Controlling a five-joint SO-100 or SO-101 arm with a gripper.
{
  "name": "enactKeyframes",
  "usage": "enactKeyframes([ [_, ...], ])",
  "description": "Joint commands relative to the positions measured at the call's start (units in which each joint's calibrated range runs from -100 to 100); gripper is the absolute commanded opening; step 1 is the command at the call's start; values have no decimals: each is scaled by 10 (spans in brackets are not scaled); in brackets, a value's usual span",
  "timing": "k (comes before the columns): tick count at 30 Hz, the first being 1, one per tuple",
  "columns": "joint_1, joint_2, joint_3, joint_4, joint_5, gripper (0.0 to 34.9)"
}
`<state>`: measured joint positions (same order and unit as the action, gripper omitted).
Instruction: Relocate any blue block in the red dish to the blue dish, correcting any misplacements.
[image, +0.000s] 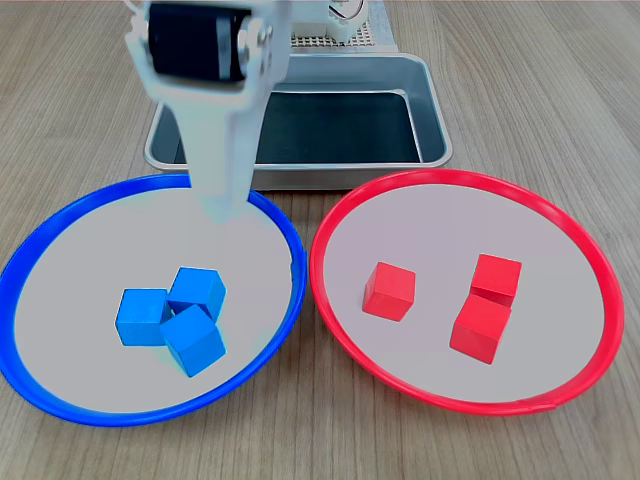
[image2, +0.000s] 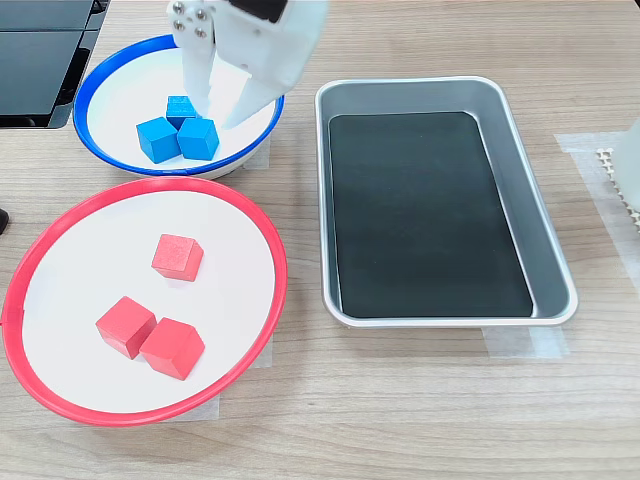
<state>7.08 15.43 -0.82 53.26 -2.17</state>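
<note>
The blue dish (image: 90, 260) (image2: 120, 100) holds three blue blocks (image: 194, 340) (image2: 198, 138) clustered together and touching. In the red dish (image: 430, 230) (image2: 90, 250) lie only three red cubes (image: 389, 291) (image2: 178, 257); no blue block shows in it. My gripper (image: 222, 205) (image2: 218, 112) hangs over the blue dish's far part, above the blue blocks, fingers pointing down. In the second exterior view the fingers stand a little apart with nothing between them.
A rectangular metal tray (image: 435, 110) (image2: 545, 200) with a dark inside stands beyond the dishes, at the second exterior view's right. A black object (image2: 40, 50) sits at the second exterior view's upper left. The dishes nearly touch each other.
</note>
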Motion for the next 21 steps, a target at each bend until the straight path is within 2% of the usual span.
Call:
enactKeyframes([
  [1,-14,-178,135,-59,16,0],
  [7,-41,-405,420,-165,41,0],
  [14,-74,-663,706,-228,57,0],
  [19,-86,-822,842,-233,58,0],
  [21,-89,-872,877,-213,58,0],
])
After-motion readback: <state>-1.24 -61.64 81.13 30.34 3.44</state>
